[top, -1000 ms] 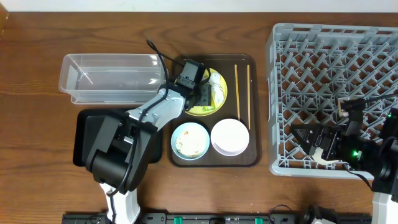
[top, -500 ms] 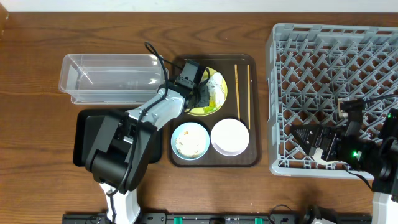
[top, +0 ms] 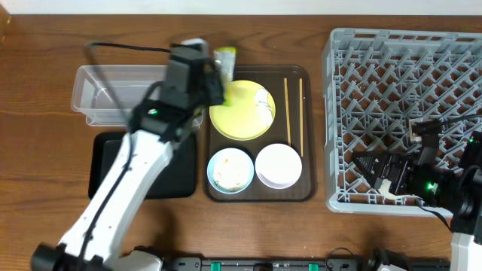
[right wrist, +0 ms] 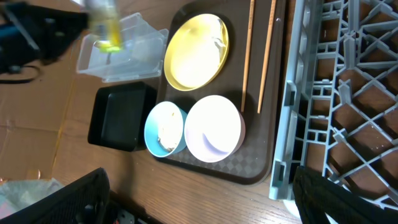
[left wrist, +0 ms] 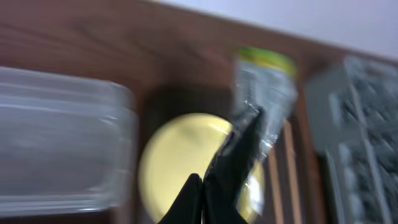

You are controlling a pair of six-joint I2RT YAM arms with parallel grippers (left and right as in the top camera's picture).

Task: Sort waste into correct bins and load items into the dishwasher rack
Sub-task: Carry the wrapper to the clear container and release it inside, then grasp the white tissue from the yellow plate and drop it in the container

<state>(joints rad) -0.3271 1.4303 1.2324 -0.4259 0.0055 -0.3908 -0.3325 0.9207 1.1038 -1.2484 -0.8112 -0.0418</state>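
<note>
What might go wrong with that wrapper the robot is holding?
The left pincer pinches the green-yellow printed snack wrapper by one end, so it might slip onto the round pale-yellow plate. The clear plastic tub and shallow black tray sit close together, so it could land in the wrong one.

L wrist view motion-blurred; wrapper [left wrist: 267, 87] print unreadable.
</note>
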